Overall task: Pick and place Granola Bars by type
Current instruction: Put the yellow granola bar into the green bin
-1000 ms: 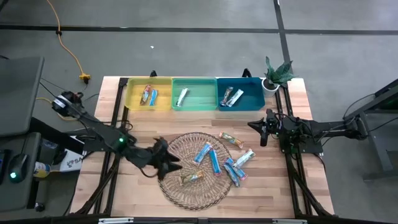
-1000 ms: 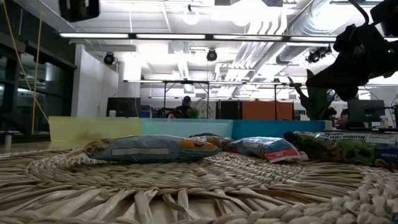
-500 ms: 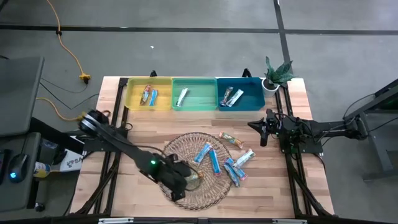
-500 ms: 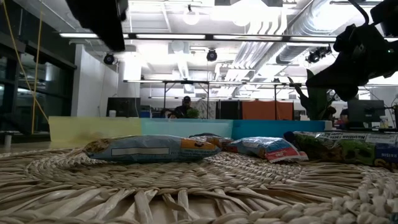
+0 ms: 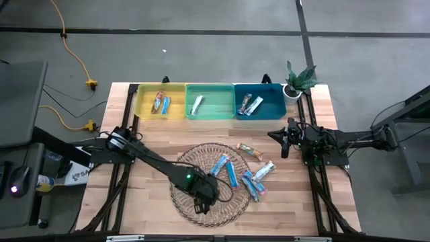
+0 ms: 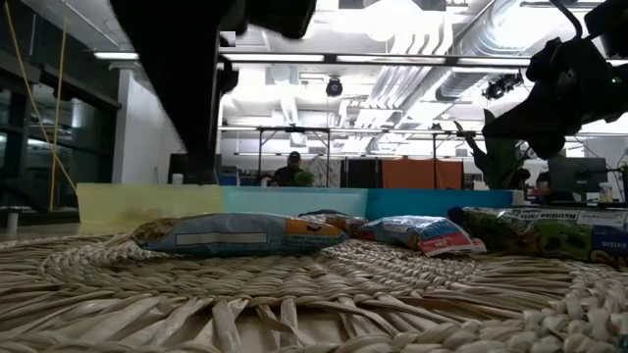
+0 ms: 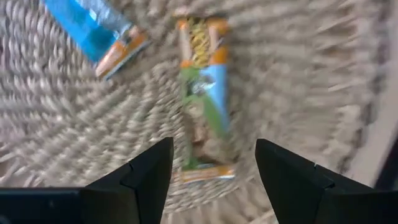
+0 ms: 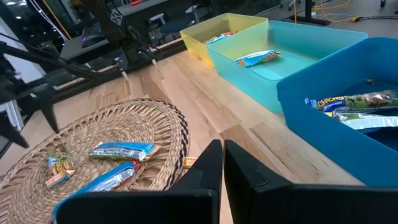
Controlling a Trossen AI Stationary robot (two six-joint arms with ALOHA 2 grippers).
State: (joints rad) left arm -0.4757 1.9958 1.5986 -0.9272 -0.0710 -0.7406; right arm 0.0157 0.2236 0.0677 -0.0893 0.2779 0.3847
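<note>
A round wicker mat [image 5: 232, 207] holds several wrapped bars. My left gripper [image 5: 201, 196] hangs open over the near part of the mat. In the left wrist view its fingers [image 7: 149, 177] stand either side of an orange-brown and green bar [image 7: 202, 93], which lies flat on the weave; the low view shows that bar [image 6: 235, 235] too. A blue bar [image 7: 93, 25] lies next to it. More blue bars [image 5: 226, 169], an orange one [image 5: 248, 150] and a silver one [image 5: 264, 169] lie toward the right. My right gripper [image 5: 285, 142] waits shut at the table's right side.
Along the far edge stand a yellow bin [image 5: 160, 102], a green bin [image 5: 209, 102] and a blue bin [image 5: 259, 102], each holding bars. A small potted plant [image 5: 299, 81] is at the far right corner. Bare wood lies between the mat and the bins.
My left arm has swung from the mat's left edge toward the right and the near edge, over the mat, and now stands above the orange-brown bar. In the low view it has come down into the picture. The bars have not moved.
</note>
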